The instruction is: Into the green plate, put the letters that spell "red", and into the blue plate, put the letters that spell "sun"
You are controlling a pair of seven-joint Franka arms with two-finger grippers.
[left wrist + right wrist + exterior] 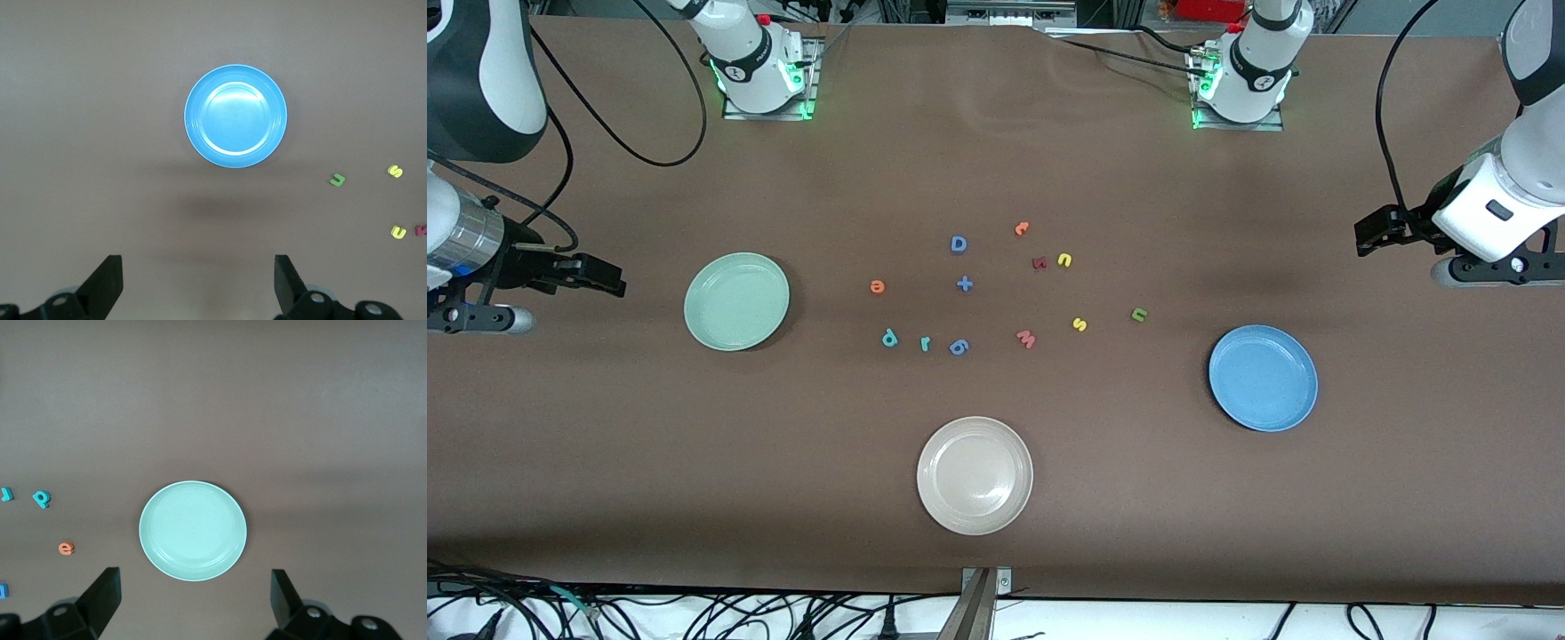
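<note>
The green plate (736,301) (193,530) lies empty toward the right arm's end. The blue plate (1263,378) (235,115) lies empty toward the left arm's end. Between them on the table are the orange "e" (877,285) (65,549), teal "d" (889,338) (41,498), teal "r" (925,343), yellow "s" (1080,324) (395,171), green "u" (1138,314) (337,179) and yellow "u" (1064,260) (398,232). My right gripper (609,277) (194,587) hangs open and empty over bare table beside the green plate. My left gripper (1365,236) (198,267) hangs open and empty over bare table at its end.
A beige-white plate (975,476) sits nearest the front camera. Other letters lie among the task's letters: blue "D" (959,244), blue plus (964,284), blue "6" shape (959,347), pink "w" (1026,339), dark red letter (1039,263), orange hooked letter (1022,228).
</note>
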